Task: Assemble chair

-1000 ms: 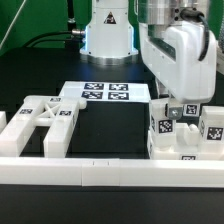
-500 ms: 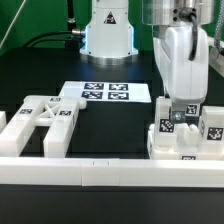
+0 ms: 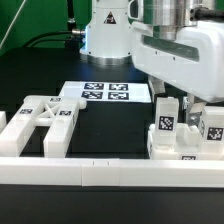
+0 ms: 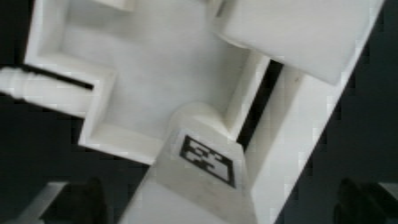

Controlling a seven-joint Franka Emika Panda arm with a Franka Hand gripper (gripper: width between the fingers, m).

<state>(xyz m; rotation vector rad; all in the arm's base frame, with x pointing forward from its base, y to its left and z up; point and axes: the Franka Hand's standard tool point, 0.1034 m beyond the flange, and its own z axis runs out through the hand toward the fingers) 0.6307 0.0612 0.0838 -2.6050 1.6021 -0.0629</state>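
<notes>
Right under the wrist camera, a leg block (image 4: 210, 160) with its tag lies against a larger white part (image 4: 143, 80). The hand (image 4: 214, 202) straddles the block with its jaws apart. A blurred dark finger shows on either side, neither touching, so nothing is held.

In the exterior view the rail (image 3: 100, 172) runs along the front of the worktop. Behind it the frame (image 3: 45, 120) lies at that view's left. At its right the slab (image 3: 180, 148) sits with upright tagged blocks on or beside it; which, I cannot tell. The arm (image 3: 180, 55) hangs low over them and the fingers show below it. The marker board (image 3: 105, 94) lies further back, near the middle.

The risk, as I judge it, is in pulling away. The fingers flank the block closely, so a slanted or twisting retreat could catch it, tipping it or dragging it out of place. Whether it is properly seated cannot be told.

A second ago the hand was narrower, about a block whose tag showed at the left of three. The jaws have since spread. The arm's bulk has swung across that corner, and the middle tag is now covered. Frame, rail and marker board have not moved.
</notes>
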